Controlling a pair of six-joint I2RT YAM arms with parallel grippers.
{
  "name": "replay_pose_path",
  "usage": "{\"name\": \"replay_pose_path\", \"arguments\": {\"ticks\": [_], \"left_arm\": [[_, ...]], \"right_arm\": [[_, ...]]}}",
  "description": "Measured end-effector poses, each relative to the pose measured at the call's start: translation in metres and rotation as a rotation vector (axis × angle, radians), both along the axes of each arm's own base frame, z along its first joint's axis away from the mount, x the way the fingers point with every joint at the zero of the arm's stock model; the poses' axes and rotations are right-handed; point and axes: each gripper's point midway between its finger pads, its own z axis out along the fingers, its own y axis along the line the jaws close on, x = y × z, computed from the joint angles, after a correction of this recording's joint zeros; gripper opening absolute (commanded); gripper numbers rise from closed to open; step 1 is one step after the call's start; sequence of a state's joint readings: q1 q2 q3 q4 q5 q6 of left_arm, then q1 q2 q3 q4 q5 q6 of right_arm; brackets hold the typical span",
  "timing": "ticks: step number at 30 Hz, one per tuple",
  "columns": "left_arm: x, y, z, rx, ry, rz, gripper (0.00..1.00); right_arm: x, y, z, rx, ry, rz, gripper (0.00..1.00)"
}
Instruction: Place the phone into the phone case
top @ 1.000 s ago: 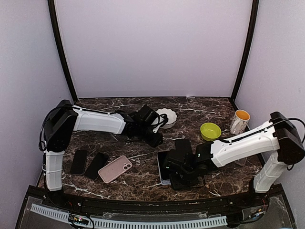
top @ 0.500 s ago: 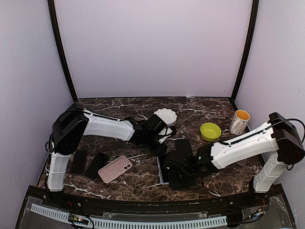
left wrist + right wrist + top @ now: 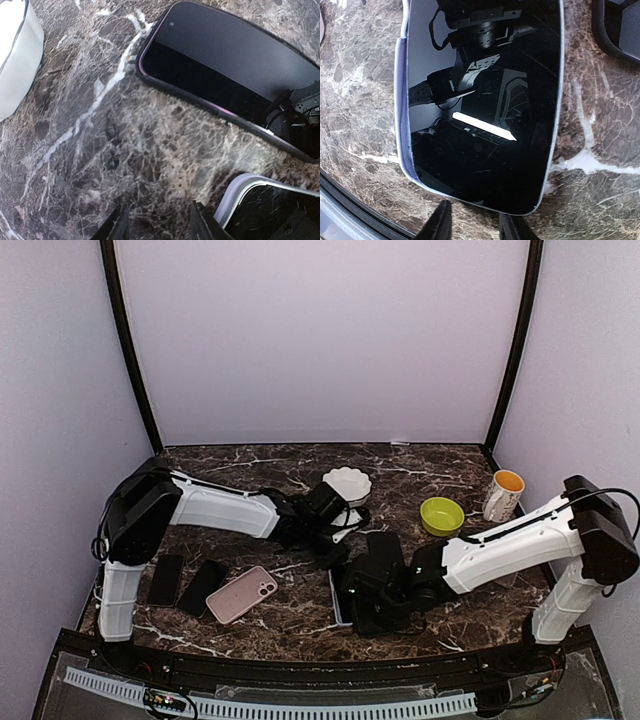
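Observation:
A phone with a black glossy screen (image 3: pixel 480 100) lies face up in a pale lilac case (image 3: pixel 401 125) on the marble table. The case's left wall shows wider than its right. In the top view the phone (image 3: pixel 340 592) is mostly covered by my right gripper (image 3: pixel 356 602). My right gripper (image 3: pixel 476 226) is open, its fingertips at the phone's near short edge and empty. My left gripper (image 3: pixel 159 226) is open over bare marble, just left of the case's corner (image 3: pixel 239 192). In the top view it (image 3: pixel 335 550) sits beside the phone's far end.
A dark phone with a purple rim (image 3: pixel 225 80) lies just beyond the left gripper, its corner showing in the right wrist view (image 3: pixel 620 25). A pink case (image 3: pixel 241 594) and two black phones (image 3: pixel 165 579) (image 3: pixel 202 586) lie left. White bowl (image 3: pixel 348 485), green bowl (image 3: pixel 441 515), mug (image 3: pixel 503 495) behind.
My left arm has come down a little beside the phone's far end. The right gripper has stayed over the phone, shifting only slightly.

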State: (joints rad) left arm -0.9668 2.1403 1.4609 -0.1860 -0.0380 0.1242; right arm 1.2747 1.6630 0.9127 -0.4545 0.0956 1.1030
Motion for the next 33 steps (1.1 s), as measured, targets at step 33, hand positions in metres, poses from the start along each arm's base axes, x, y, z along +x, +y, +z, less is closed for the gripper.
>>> {"name": "replay_pose_path", "arguments": {"ticks": [33], "left_arm": [[-0.138,0.058,-0.002,0.097,0.287,-0.124,0.33]], "right_arm": [[0.049,-0.021,0.009,0.122,0.028,0.053,0.19]]}}
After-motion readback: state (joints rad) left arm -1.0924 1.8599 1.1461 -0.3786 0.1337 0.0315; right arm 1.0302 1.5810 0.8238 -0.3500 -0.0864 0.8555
